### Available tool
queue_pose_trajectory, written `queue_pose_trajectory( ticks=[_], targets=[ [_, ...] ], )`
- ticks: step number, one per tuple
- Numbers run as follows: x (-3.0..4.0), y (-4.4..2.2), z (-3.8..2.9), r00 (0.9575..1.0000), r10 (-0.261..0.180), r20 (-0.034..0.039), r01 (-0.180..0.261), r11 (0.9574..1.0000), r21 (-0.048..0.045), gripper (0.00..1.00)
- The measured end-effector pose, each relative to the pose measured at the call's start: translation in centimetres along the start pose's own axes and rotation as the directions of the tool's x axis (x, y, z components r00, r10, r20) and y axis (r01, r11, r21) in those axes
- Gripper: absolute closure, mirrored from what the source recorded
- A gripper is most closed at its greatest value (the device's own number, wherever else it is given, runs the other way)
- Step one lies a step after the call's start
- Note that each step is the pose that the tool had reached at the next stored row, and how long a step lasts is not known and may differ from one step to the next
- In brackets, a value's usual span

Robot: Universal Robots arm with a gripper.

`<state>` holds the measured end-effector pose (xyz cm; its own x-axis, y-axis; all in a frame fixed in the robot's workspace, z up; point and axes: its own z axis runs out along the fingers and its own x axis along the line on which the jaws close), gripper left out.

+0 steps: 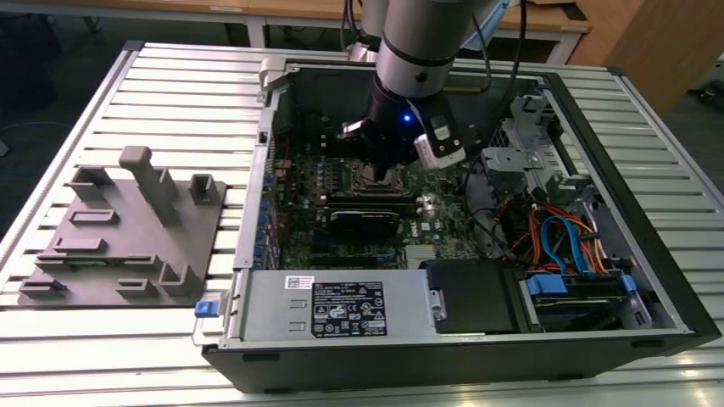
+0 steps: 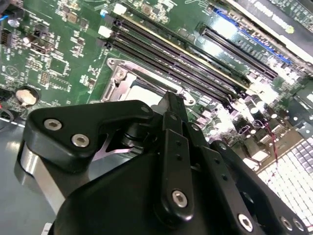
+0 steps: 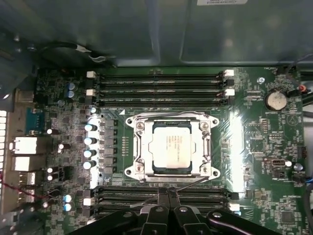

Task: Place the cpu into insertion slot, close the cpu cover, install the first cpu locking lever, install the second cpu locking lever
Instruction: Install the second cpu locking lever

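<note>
— Dull silver metal: the cpu (image 3: pixel 171 148) sits flat in the insertion slot (image 3: pixel 138 147), framed by the cpu cover (image 3: pixel 171 119), which looks down over it. How does it handle?

— Light, stiff, fragile, I judge. The slot's contacts would bend easily. Nothing to lift now; the thin wire lever (image 3: pixel 188 183) at the slot's near edge looks springy and slippery, best taken at its free end.

— Your pincer?

— My gripper (image 3: pixel 168 192) hangs just beside that near edge, fingers (image 3: pixel 162 198) drawn together, holding nothing I can see.

— Room to move?

— Tight. Black memory slots (image 3: pixel 159 82) flank the slot on two sides, capacitors (image 3: pixel 88 146) on a third. In the exterior view, the case walls (image 1: pixel 254 216) box in the motherboard (image 1: pixel 442 222); open room is straight up.
</note>
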<state>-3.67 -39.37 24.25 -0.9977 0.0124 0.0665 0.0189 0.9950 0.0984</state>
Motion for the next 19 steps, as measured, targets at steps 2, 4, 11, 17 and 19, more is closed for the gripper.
queue_pose_trajectory(
  ticks=[2,4,11,17,19],
  targets=[
    [0.00,-0.15,0.04,1.0000,0.001,-0.0069,-0.001,1.0000,-0.0002,0.90],
    [-0.02,-0.38,0.10,1.0000,0.001,-0.0098,-0.001,1.0000,-0.0023,0.90],
    [0.32,-0.61,0.50,0.9999,0.001,-0.0170,-0.001,1.0000,-0.0079,0.90],
    [0.70,-0.69,1.04,0.9998,0.001,-0.0204,-0.001,0.9999,-0.0139,0.90],
    [0.70,-0.73,1.25,0.9998,0.001,-0.0213,-0.001,0.9999,-0.0167,0.90]
  ],
)
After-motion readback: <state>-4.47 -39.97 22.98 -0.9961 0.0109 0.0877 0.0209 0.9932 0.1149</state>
